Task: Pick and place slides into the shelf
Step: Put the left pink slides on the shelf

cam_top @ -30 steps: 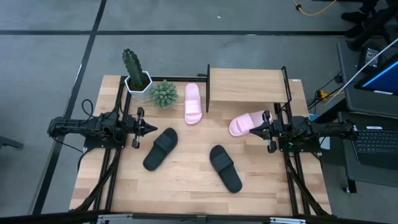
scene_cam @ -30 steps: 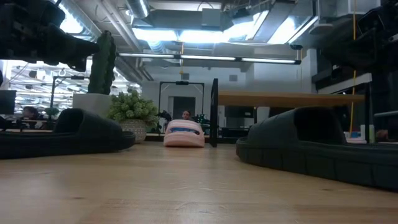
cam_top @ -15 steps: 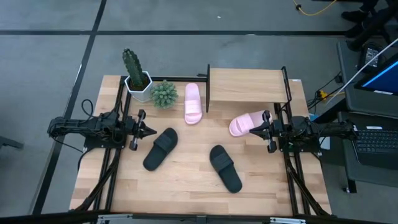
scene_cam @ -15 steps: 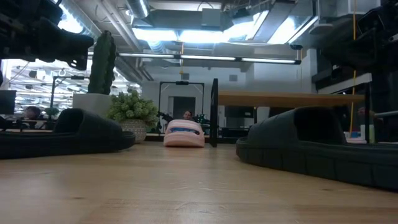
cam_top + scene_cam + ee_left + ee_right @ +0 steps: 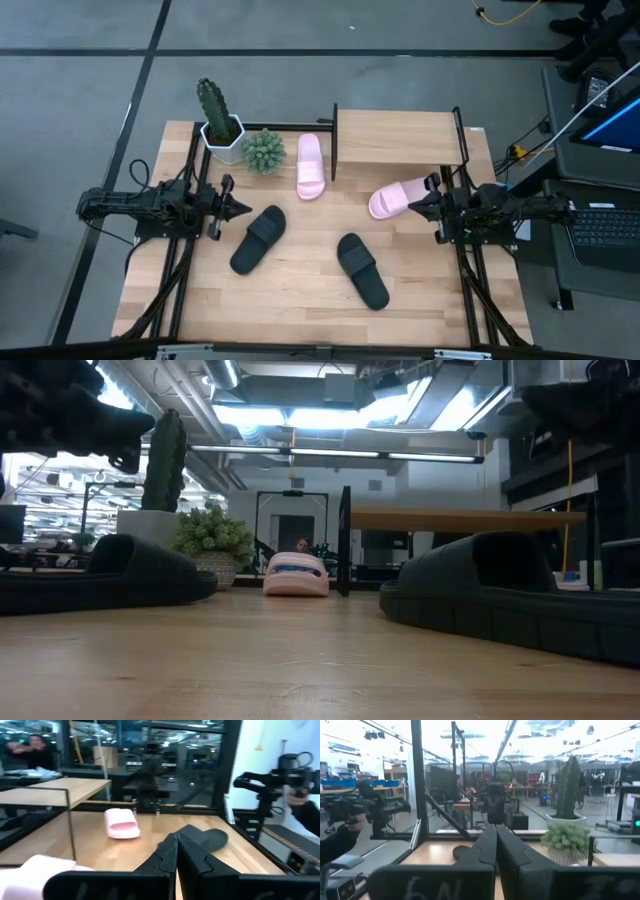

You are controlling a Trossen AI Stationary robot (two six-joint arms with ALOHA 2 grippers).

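The left pincer (image 5: 243,208) hangs over the bench (image 5: 300,300) near its left edge, fingers pressed together and holding nothing. Just beyond its tip lies a black slide (image 5: 258,239), set aslant; a cactus (image 5: 212,102) and a small bushy succulent (image 5: 263,150) stand behind it at the back edge. A pale pink slide (image 5: 311,165) lies touching or just beside the left post of the shelf (image 5: 398,137), pointing front to back. A second black slide (image 5: 362,270) lies nearer the front, towards the middle. The other pink slide (image 5: 395,198) rests in front of the shelf's right half, and the right pincer (image 5: 412,207), also drawn together and empty, sits right at its outer end.

No slide is on the shelf yet, so the step looks like a first pick. To do it well, the nearer arm should part its fingers fully before descending, line them across the wide strap rather than the sole, and close only once the strap sits between them. The pink slide by the right arm seems the easiest start; lift it clear of the black frame before carrying it in.
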